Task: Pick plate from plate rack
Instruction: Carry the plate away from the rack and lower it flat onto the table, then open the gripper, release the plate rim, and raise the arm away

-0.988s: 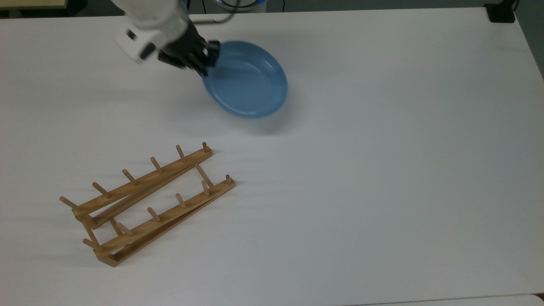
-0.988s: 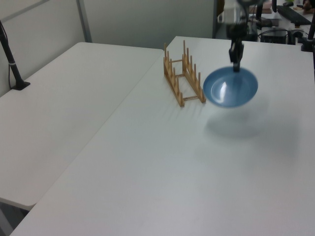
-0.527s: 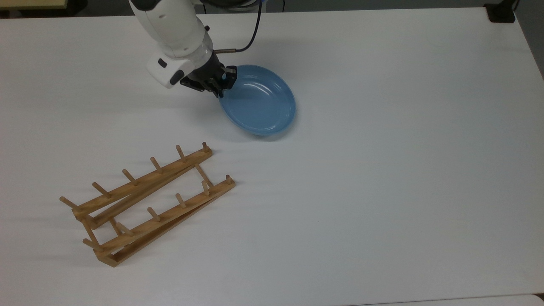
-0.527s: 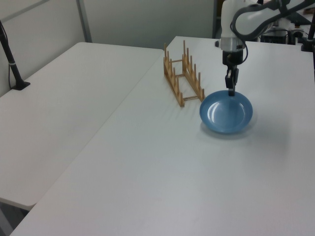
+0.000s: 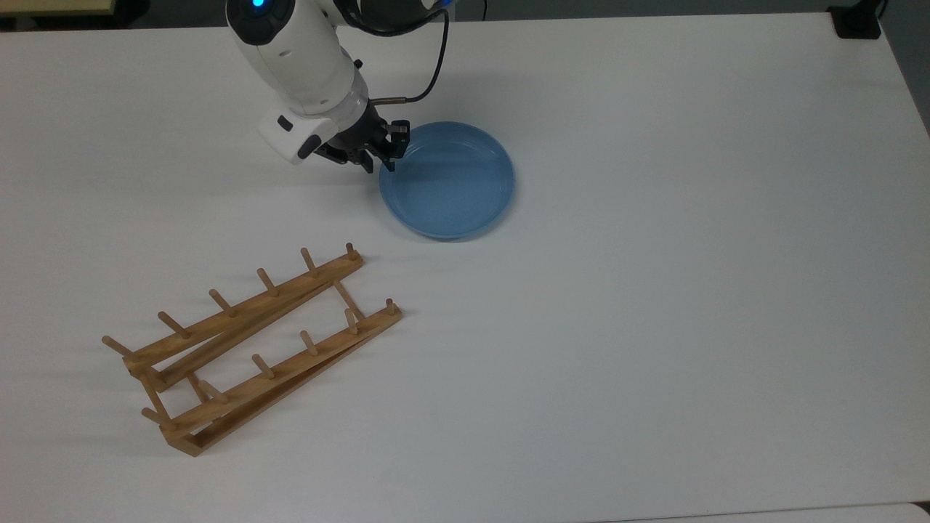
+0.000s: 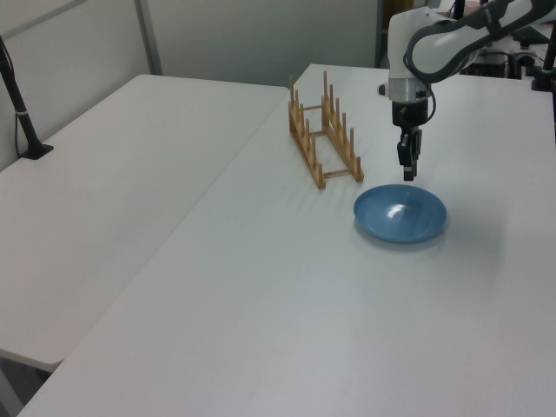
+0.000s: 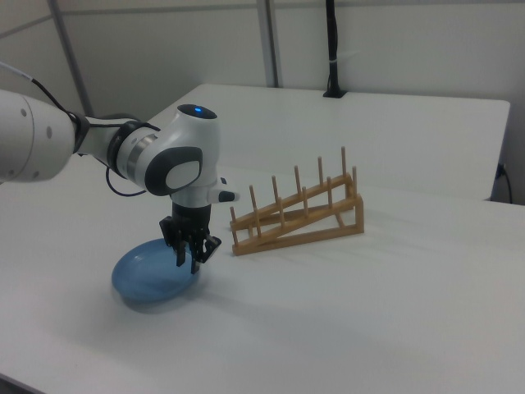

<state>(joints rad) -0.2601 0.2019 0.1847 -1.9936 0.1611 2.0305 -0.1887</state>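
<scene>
The light-blue plate [image 5: 450, 185] lies flat on the white table, up and to the right of the plate rack in the top view. My gripper [image 5: 390, 152] hangs just above the plate's left rim in that view, fingers slightly apart and holding nothing. In the left view the gripper [image 6: 408, 171] points straight down, a small gap above the far edge of the plate [image 6: 400, 215]. The wooden plate rack [image 5: 247, 349] stands with no plate in it; in the right view the plate rack [image 7: 295, 217] is right of the gripper [image 7: 190, 261] and the plate [image 7: 148, 275].
The arm's cable [image 5: 432, 65] loops above the plate in the top view. A black block [image 5: 857, 22] sits at the table's far right corner. In the left view a second table [image 6: 104, 191] adjoins on the left, with a black post [image 6: 22, 104] clamped to it.
The plate came down from its tilted hold in the air and now rests flat on the table. The gripper has let go of its rim and is lower than before.
</scene>
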